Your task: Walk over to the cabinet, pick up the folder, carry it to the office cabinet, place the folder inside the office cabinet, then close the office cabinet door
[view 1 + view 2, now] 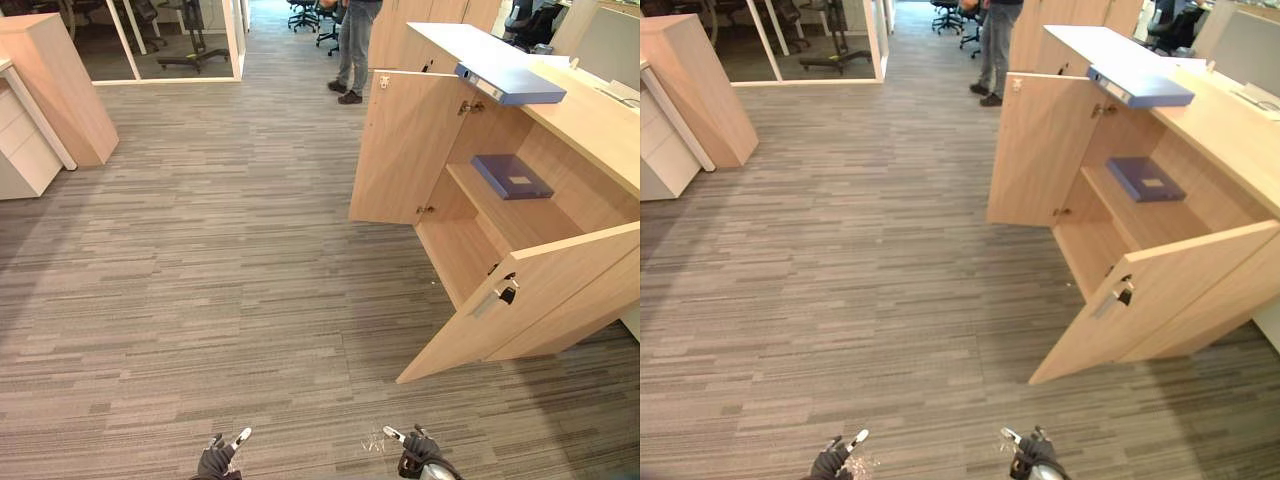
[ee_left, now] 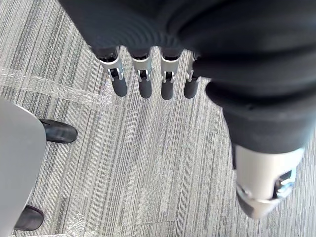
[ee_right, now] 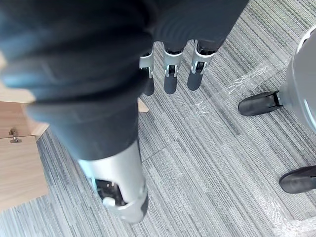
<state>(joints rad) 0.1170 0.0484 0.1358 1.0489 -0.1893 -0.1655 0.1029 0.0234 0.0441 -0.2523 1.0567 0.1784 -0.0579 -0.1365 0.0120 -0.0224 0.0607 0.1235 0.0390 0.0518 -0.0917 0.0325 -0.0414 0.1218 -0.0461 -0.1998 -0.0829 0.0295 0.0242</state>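
Observation:
A light wood office cabinet (image 1: 590,125) stands at the right with both doors swung open, the far door (image 1: 405,145) and the near door (image 1: 520,300). A blue folder (image 1: 512,176) lies flat on its inner shelf. Another blue folder (image 1: 510,85) rests on the cabinet's top, next to a white board. My left hand (image 1: 217,460) and right hand (image 1: 415,455) hang low over the carpet, well short of the cabinet. Both are open and empty, with straight fingers (image 2: 141,76) in the left wrist view and straight fingers (image 3: 171,74) in the right wrist view.
Grey striped carpet (image 1: 220,270) stretches between me and the cabinet. A person (image 1: 355,50) stands at the back by the cabinet's far end. A wood cabinet (image 1: 55,85) and a white drawer unit (image 1: 25,140) stand at the far left, before a glass partition.

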